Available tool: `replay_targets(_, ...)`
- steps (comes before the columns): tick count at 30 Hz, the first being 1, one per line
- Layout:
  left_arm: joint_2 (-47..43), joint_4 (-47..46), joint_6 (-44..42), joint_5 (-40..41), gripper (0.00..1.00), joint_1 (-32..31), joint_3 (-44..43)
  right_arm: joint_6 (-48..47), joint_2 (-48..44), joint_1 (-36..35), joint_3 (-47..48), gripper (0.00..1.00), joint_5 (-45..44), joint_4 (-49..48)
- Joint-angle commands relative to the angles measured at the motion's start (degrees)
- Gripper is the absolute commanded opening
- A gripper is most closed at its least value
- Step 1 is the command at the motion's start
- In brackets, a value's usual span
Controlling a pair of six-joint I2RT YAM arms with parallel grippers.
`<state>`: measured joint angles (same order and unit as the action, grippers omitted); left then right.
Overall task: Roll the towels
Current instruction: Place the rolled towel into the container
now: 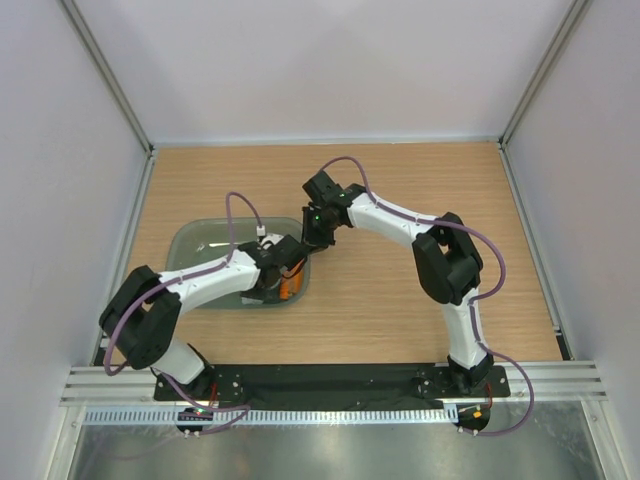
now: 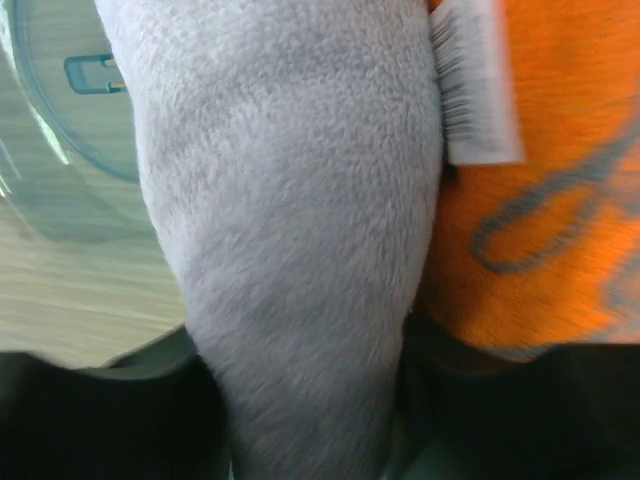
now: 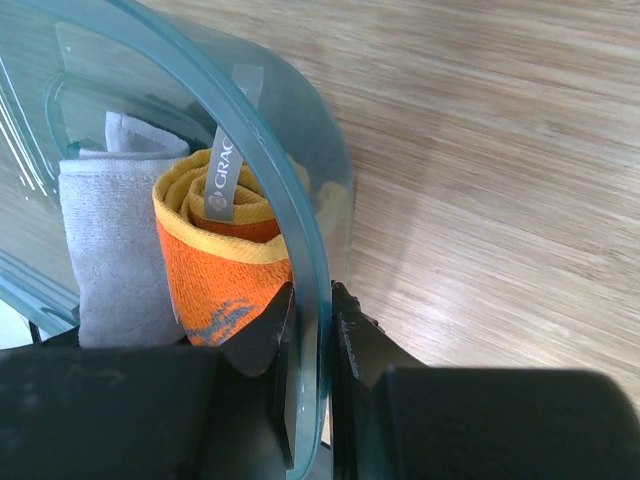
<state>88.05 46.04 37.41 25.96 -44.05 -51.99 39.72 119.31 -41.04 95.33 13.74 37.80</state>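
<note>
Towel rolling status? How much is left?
Done: grey towel and orange towel both look rolled, side by side in the tub. In hand: right end effector clamps the tub rim; left end effector straddles the grey towel, grip unclear. Left: probably just letting go and backing both arms off.

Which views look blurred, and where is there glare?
Left wrist: grey towel and orange towel so close they blur, the print smeared. Right wrist: sharp, with glare streaks on the tub. Top external: even light, faint sheen on the tub.
</note>
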Motion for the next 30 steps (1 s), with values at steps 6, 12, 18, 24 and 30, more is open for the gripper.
replay_targets(6,-4.7,1.3,1.1,-3.5,0.69,-0.2,-1.4,0.0,-0.1,-0.1,0.7,0.01,0.2,-0.6)
replay_targets(12,-5.8,3.6,0.6,-4.4,0.81,-0.1,-3.7,-0.1,0.2,-0.2,1.0,0.01,0.3,-0.4)
replay_targets(18,-9.6,8.7,0.5,-3.0,0.91,0.5,-9.1,-0.8,1.5,-1.1,3.1,0.01,-0.1,0.9)
replay_targets(24,-12.4,15.4,0.4,-1.4,0.95,1.2,-15.6,-0.8,4.2,-3.9,7.8,0.01,-1.0,2.9)
replay_targets(30,-18.7,20.9,1.3,-0.9,0.98,1.4,-22.6,0.9,8.7,-8.8,14.0,0.01,-1.3,3.9)
